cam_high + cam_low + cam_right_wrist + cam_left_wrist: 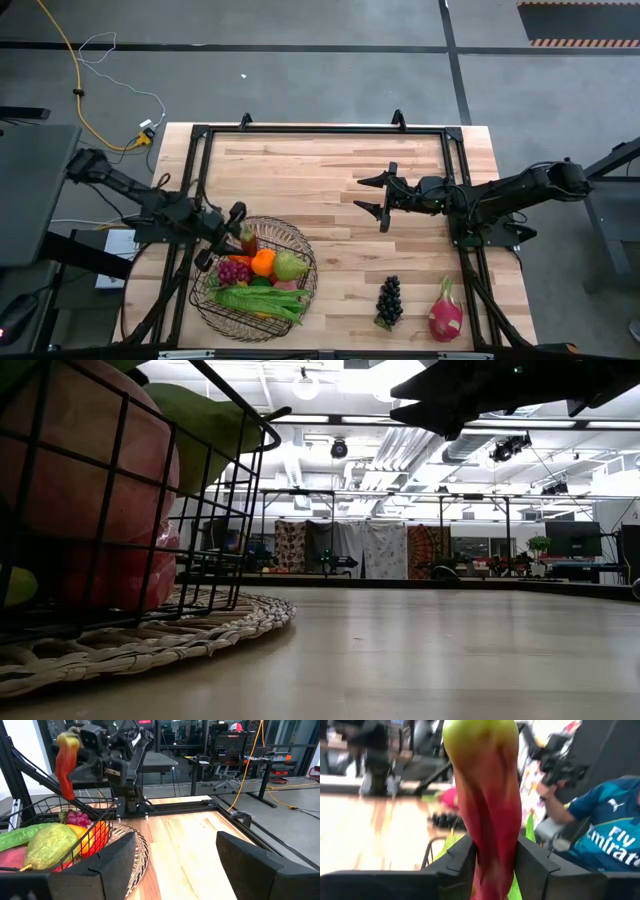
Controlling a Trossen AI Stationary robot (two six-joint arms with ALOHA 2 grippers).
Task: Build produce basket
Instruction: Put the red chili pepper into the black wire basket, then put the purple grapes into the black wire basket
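The wooden table (pixel 330 200) carries a rectangular wire-mesh basket (pixel 300 302) on a woven mat (pixel 150 642) at about seven o'clock of the tabletop in the high view. It already holds purple grapes (pixel 234 270), an orange (pixel 262 262), a green pear (pixel 290 266) and green beans (pixel 262 302). Toward five o'clock, well apart from the basket, lie a pink dragon fruit (pixel 446 310) and a dark grape bunch (pixel 389 300).

The left gripper (pixel 237 228) hangs over the basket's rim at ten o'clock, fingers (pixel 462 862) clamped on a red chili pepper (pixel 487 805), which the right wrist view shows dangling above the fruit. The right gripper (pixel 378 197) waits near the table's centre, jaws spread and holding nothing.

The step in hand looks like dropping the chili pepper in. Next it needs lowering into a free pocket before the fingers let go, so it neither rolls out nor knocks the pear
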